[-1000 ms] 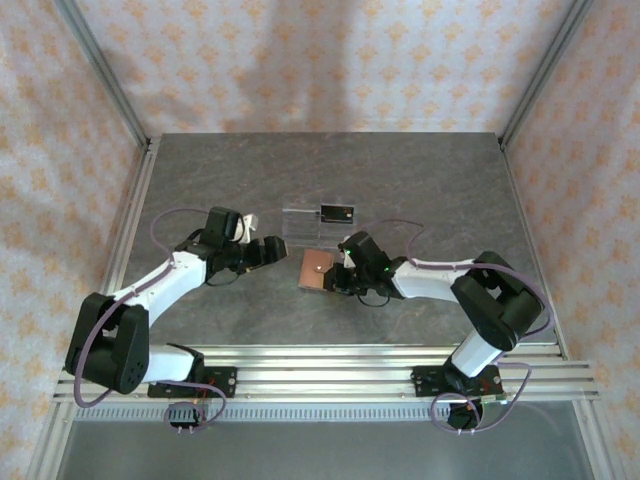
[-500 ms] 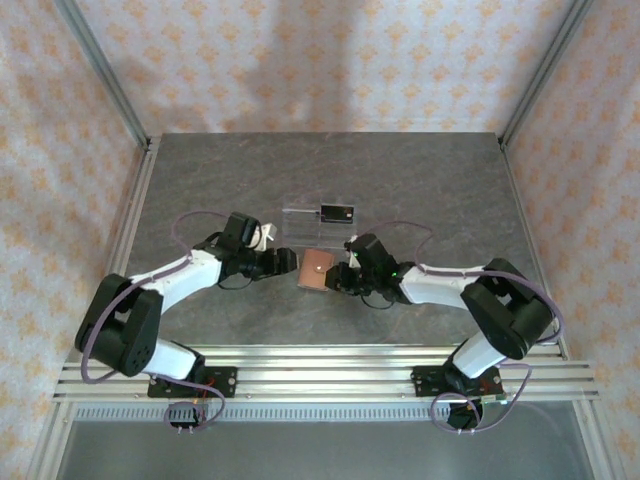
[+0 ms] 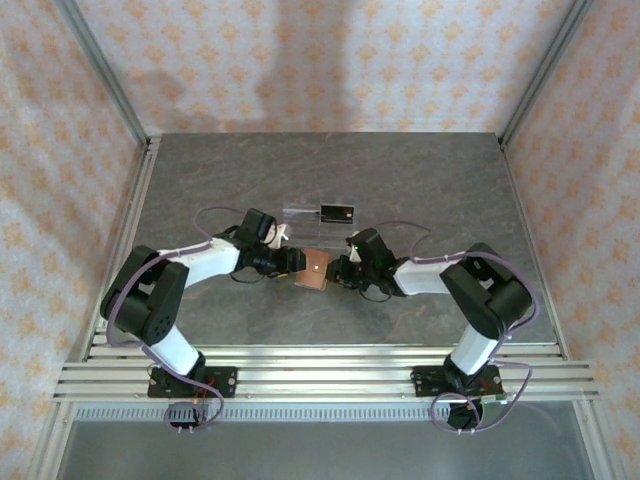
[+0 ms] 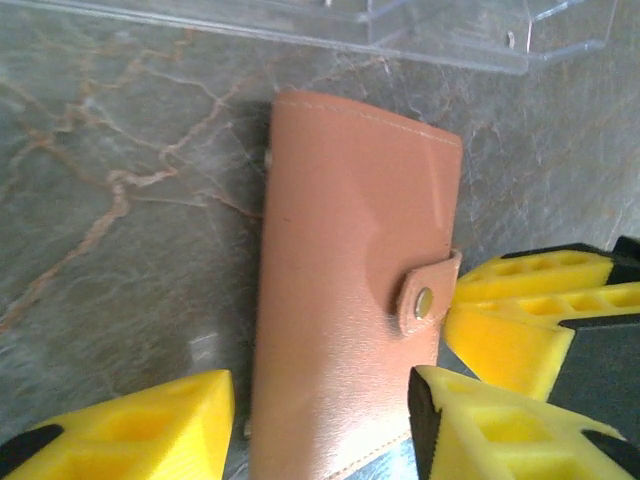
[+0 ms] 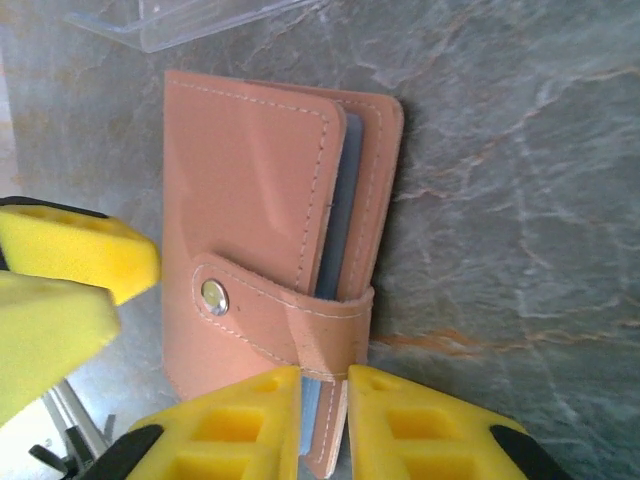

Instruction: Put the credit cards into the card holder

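The right end effector [image 5: 322,388] has its yellow fingers [image 5: 232,420] pressed almost together, pinching the thin edge of the card holder [image 5: 250,220] just below the snap tab [image 5: 270,300] — leather and a sliver of pale blue sit in the narrow slot between them. The left end effector [image 4: 322,400] meets the same holder from the opposite side with its jaws spread astride the holder's width near one end. One of its fingers touches the long edge beside the tab and the other stands just off the plain long edge, so nothing is clamped there. The card holder lies flat and snapped shut on the grey marbled tabletop [image 3: 430,180], directly between the two end effectors in the overhead view and near the middle of the surface. Between its covers, along the open side, the long edge of the pale grey-blue card [image 5: 343,190] shows. Just beyond the holder stands a clear plastic stand [image 3: 303,221] — near it but apart — and the black card [image 3: 337,212] rests at the stand's right end, well clear of both end effectors
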Controlling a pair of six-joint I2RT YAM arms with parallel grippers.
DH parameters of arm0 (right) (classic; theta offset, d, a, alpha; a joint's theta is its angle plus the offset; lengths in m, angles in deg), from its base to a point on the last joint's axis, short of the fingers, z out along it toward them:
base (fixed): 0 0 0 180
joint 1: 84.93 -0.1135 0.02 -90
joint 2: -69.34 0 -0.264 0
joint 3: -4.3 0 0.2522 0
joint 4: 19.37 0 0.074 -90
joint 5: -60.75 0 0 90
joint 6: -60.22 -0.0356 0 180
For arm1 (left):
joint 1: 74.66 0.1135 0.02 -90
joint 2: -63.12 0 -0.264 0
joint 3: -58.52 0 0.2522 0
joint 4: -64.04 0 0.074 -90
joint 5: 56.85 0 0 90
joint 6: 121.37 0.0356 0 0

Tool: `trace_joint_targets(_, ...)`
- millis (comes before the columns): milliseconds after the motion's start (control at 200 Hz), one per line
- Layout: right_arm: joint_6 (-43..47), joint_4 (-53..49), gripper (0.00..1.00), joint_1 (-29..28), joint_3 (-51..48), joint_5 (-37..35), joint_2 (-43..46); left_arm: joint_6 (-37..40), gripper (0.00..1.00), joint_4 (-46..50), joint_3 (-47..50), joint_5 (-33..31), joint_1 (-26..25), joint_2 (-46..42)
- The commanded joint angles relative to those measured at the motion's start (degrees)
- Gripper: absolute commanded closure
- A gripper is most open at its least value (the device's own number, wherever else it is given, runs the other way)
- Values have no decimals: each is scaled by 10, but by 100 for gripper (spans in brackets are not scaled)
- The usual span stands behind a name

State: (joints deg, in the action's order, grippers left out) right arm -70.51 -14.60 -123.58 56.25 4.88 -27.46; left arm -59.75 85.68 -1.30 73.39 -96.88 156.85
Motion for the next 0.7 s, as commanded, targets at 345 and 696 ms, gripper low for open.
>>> trace_joint_targets(345, -21, 56, 83, -18, -21, 28, 14, 9, 81, 8, -10, 18, -5, 8)
trace_joint_targets(696, -9, 23, 82, -21, -40, -15, 35, 26, 49, 38, -14, -31, -5, 11)
